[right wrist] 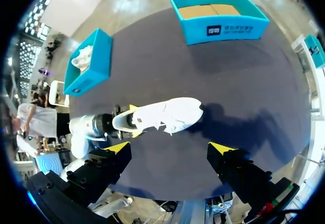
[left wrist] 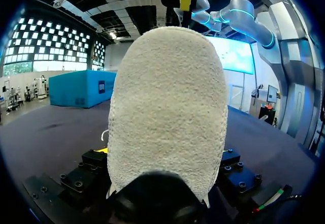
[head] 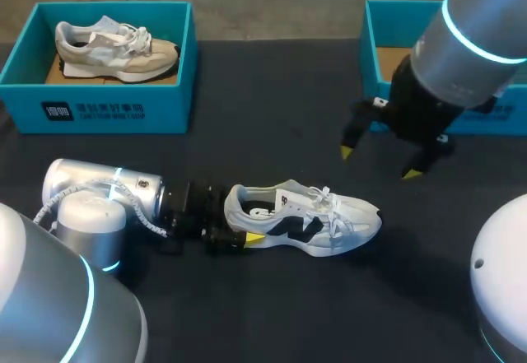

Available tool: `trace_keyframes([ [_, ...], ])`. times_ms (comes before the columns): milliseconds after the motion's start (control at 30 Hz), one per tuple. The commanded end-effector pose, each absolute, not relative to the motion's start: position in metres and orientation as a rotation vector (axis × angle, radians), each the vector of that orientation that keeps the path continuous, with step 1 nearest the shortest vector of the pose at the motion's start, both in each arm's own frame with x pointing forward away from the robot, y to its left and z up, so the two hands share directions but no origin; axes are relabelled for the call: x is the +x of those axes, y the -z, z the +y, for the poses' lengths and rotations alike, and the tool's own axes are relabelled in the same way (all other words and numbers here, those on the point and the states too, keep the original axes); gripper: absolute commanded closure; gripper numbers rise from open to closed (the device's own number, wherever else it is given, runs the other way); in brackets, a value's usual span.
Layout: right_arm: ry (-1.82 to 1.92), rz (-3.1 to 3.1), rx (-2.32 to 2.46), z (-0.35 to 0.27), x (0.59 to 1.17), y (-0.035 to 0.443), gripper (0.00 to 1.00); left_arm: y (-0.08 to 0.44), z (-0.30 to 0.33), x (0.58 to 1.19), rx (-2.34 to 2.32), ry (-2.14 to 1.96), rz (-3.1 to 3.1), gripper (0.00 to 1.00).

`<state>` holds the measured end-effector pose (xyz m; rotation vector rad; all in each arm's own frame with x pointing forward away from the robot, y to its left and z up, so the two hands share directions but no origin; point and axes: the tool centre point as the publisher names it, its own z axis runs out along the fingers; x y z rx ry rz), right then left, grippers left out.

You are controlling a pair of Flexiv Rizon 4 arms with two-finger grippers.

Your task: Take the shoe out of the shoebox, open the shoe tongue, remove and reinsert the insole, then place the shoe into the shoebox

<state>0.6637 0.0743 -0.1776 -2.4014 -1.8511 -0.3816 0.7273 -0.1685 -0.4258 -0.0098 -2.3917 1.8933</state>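
Note:
A white shoe with a dark side logo lies on its sole on the black table, toe to the right. My left gripper lies low on the table behind it, with a yellow-tipped finger on either side of the heel, shut on it. The shoe's fuzzy heel fills the left wrist view. My right gripper hangs open and empty in the air above and to the right of the toe. From the right wrist, the shoe lies ahead of my right gripper. The empty teal shoebox stands at the back right.
A second teal box at the back left holds a beige shoe. The empty box and that second box both show in the right wrist view. Bare black table lies between the boxes and the white shoe.

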Motion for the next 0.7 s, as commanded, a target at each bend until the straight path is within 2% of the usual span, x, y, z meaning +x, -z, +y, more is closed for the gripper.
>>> trace_keyframes([
  [33,0.302,-1.876,-2.440,0.079,0.669,0.178,0.00,0.426,-0.168,0.728,-0.007,-1.894,-2.394,1.00],
  [400,0.302,-1.876,-2.440,0.079,0.669,0.178,0.00,0.426,-0.168,0.728,-0.007,-1.894,-2.394,1.00],
  [700,0.063,-2.224,-2.526,0.107,0.689,0.189,0.00,0.426,-0.168,0.728,-0.007,-1.894,-2.394,1.00],
])
